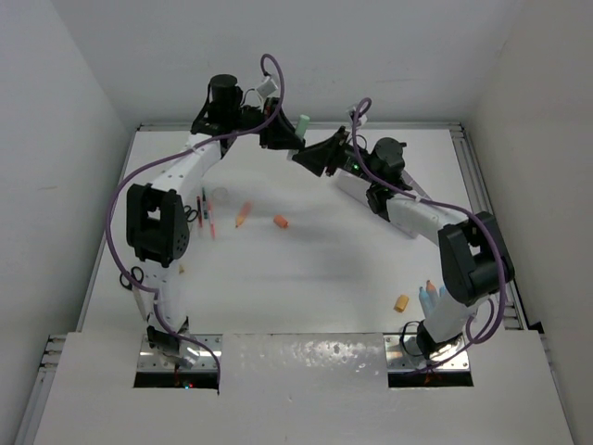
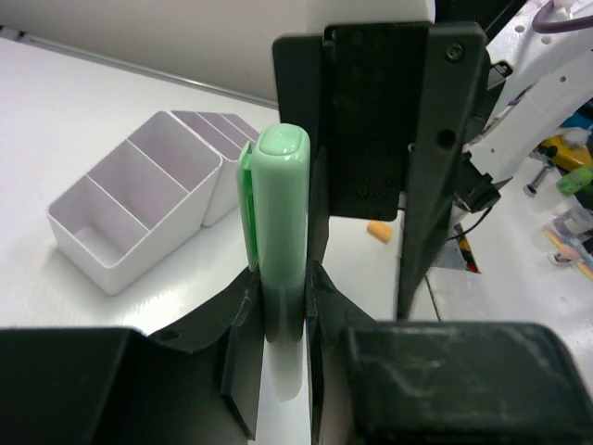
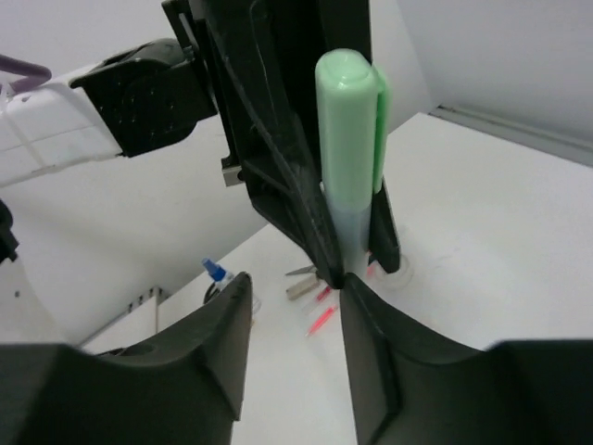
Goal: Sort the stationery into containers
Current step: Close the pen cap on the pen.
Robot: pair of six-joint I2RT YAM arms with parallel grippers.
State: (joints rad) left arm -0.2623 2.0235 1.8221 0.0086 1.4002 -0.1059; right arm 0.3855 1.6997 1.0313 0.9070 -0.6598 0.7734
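Observation:
My left gripper point(image 1: 285, 139) point(image 2: 281, 301) is raised at the back of the table. It is shut on a pale green highlighter point(image 1: 303, 122) point(image 2: 282, 213), which stands up between the fingers. My right gripper point(image 1: 313, 156) point(image 3: 295, 311) is open and empty. It faces the left one closely, its right fingertip point(image 3: 357, 292) by the left gripper's finger, just below the highlighter point(image 3: 347, 130). The white organiser point(image 2: 139, 209) with lilac-lined compartments lies on the table below, seen in the left wrist view.
On the left of the table lie red pens point(image 1: 209, 219) point(image 3: 321, 320), scissors point(image 1: 190, 215), a tape ring point(image 1: 220, 196), an orange pencil point(image 1: 243, 215) and an orange eraser point(image 1: 281, 222) point(image 2: 380, 230). A yellow eraser point(image 1: 401, 302) and blue-capped bottles point(image 1: 429, 295) lie near the right arm's base.

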